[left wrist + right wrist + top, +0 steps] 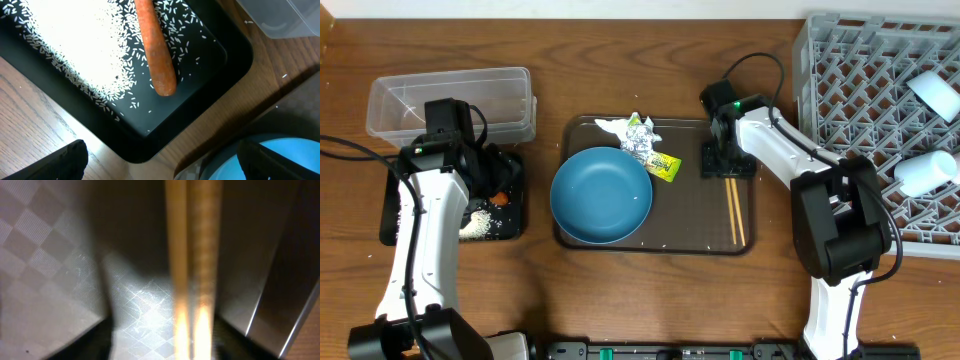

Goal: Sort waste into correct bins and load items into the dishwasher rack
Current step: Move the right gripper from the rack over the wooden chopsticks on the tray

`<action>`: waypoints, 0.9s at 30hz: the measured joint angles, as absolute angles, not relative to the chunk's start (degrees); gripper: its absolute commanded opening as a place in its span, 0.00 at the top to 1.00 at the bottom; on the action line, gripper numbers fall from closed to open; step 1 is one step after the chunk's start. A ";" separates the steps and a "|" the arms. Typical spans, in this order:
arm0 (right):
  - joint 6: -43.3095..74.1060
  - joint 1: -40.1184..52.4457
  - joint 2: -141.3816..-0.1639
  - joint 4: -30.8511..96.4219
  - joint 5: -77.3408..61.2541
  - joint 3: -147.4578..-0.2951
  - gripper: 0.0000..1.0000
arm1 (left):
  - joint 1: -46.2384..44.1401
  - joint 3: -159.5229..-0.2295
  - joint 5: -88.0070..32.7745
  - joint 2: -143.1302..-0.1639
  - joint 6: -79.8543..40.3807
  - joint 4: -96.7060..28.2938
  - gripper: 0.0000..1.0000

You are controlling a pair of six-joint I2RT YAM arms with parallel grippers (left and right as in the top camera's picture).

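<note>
Two wooden chopsticks [734,210] lie on the right side of the brown serving tray [745,245]. My right gripper [728,165] is down over their far end. In the right wrist view the chopsticks [192,255] run between the dark fingers of the gripper [162,340], close to the right finger, with a gap on the left. My left gripper [490,170] hangs open above the black tray [390,225], which holds white rice [480,222] and an orange carrot stick [156,50]. The left gripper [160,165] holds nothing. The dark-blue bowl [602,195] sits on the serving tray.
A yellow-green wrapper [660,163] and white paper scrap [620,127] lie behind the bowl. The clear tub [450,100] stands behind the black tray. The grey rack [860,80] at the right holds two pale cups [933,92] [927,172].
</note>
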State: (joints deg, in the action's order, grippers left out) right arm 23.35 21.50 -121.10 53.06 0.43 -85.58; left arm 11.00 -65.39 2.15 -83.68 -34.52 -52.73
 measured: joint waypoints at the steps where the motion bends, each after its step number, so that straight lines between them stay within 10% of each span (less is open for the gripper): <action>1: 23.55 21.50 -121.10 52.84 0.49 -85.58 0.66 | 11.00 -65.39 2.15 -83.68 -34.52 -52.73 0.02; 16: 23.88 21.67 -120.99 53.93 -0.67 -85.60 0.90 | 11.00 -65.39 2.15 -83.68 -34.52 -52.73 0.02; 22: 23.86 21.67 -120.46 55.00 -1.34 -85.58 0.84 | 11.00 -65.39 2.15 -83.68 -34.52 -52.75 0.02; 27: 23.83 21.67 -117.82 55.83 -1.61 -85.54 0.60 | 11.00 -65.39 2.15 -83.68 -34.52 -52.73 0.02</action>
